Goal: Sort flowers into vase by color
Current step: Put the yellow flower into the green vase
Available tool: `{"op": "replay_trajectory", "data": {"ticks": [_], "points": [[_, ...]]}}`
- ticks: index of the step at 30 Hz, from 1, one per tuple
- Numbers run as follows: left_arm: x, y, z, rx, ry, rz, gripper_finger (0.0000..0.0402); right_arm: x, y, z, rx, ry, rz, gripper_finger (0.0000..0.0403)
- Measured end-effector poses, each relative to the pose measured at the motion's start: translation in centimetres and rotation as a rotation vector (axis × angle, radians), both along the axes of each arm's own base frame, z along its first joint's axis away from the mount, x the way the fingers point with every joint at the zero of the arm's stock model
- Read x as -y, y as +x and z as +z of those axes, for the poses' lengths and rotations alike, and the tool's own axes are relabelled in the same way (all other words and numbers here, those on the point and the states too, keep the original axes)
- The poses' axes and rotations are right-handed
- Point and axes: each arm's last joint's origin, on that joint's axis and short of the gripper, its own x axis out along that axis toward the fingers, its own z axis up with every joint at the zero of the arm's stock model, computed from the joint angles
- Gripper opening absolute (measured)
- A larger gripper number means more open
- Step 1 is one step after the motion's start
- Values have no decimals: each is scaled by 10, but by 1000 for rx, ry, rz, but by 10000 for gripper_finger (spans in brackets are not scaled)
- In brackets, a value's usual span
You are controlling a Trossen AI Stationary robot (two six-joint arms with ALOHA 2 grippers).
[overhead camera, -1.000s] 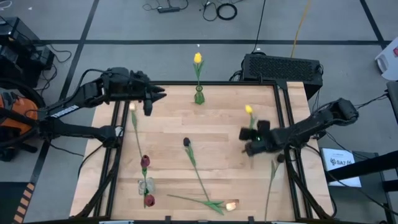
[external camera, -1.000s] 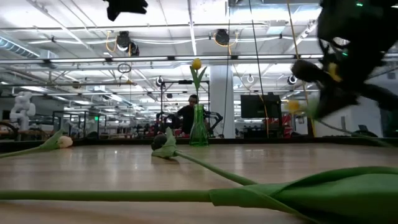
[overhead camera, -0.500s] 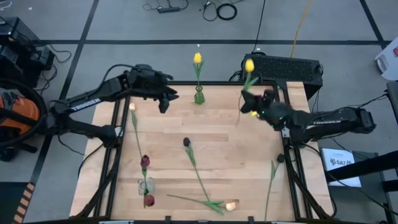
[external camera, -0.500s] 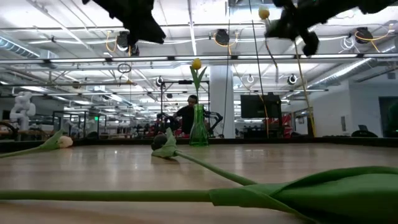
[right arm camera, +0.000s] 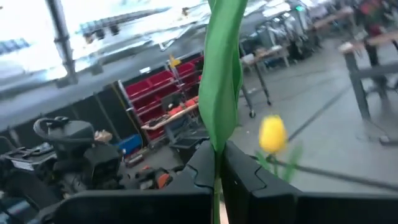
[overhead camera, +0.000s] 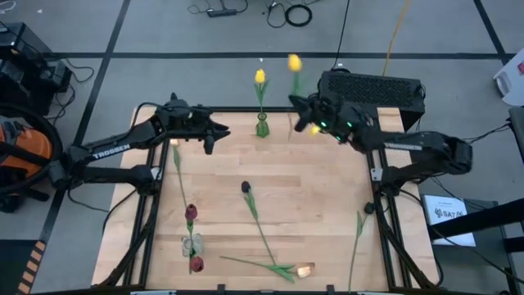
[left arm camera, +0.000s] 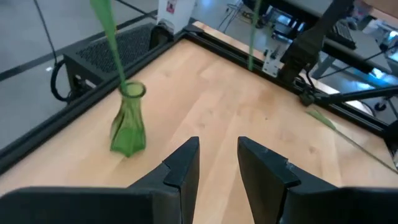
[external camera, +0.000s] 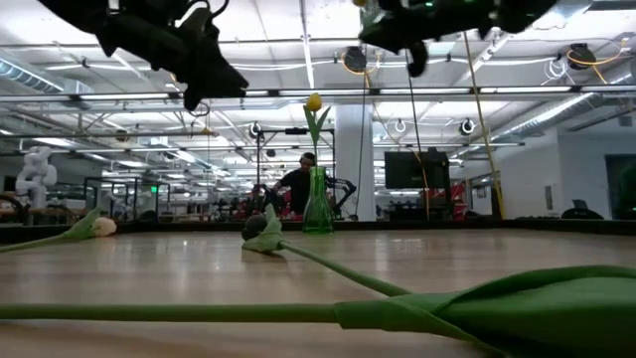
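Right gripper carries a yellow tulip near the green vase; left gripper waits beside it.

High view: right gripper [overhead camera: 301, 109], upper centre, is clamped on a yellow tulip [overhead camera: 294, 63] just right of the vase [overhead camera: 262, 125], which holds another yellow flower [overhead camera: 259, 76]. Left gripper [overhead camera: 218, 129] hovers left of the vase. Dark, red and peach flowers [overhead camera: 246, 188] lie lower on the table [overhead camera: 311, 213].
Low view: vase [external camera: 317, 207] at centre.
Left wrist view: fingers [left arm camera: 184, 169] apart, empty.
Right wrist view: fingers [right arm camera: 202, 163] pinch the green stem [right arm camera: 222, 93].
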Motion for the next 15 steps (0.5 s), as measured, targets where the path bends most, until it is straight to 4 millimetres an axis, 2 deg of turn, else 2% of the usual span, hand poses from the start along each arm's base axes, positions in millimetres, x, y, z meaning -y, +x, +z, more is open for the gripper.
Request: {"op": "replay_trajectory", "data": {"ticks": [5,7,9,15], "points": [[4,-19,-3,18,15,39,116,28,38,27,-46,-181,73,2],[6,-28,-4,39,24,60,116,36,49,30,-62,-236,128,2],[8,-38,-6,60,15,91,116,43,60,27,-78,-261,181,2],[16,-57,-7,129,-1,127,116,63,79,-5,-31,-253,196,2]]}}
